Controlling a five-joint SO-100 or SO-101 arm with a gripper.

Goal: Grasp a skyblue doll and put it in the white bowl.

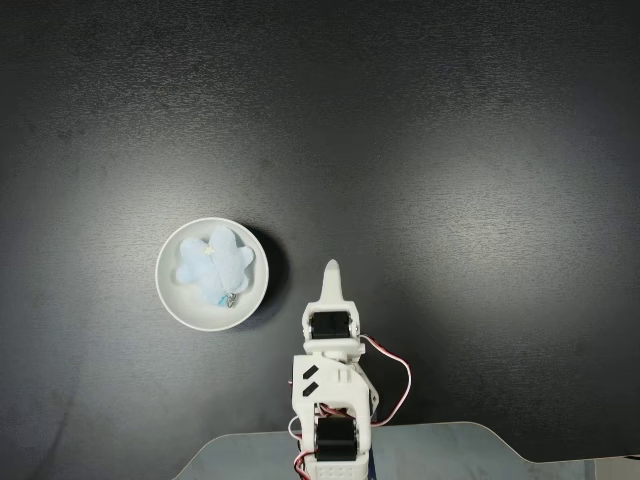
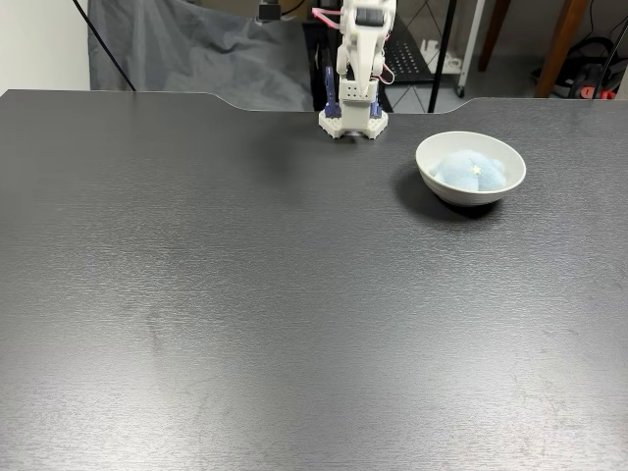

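Observation:
The skyblue doll (image 1: 217,263) lies inside the white bowl (image 1: 176,295), which stands on the black table left of the arm in a fixed view from above. From the front fixed view, the doll (image 2: 467,171) shows as a pale blue lump within the bowl (image 2: 442,184), to the right of the arm's base (image 2: 352,120). My gripper (image 1: 332,270) points forward from the arm, out over the table, to the right of the bowl and apart from it. Its fingers are pressed together into a point with nothing between them.
The black table (image 1: 420,150) stretches wide around the bowl. The arm's base sits at the table's edge by a shallow notch (image 2: 334,106). Behind the table are a grey cloth (image 2: 196,54), cables and furniture legs.

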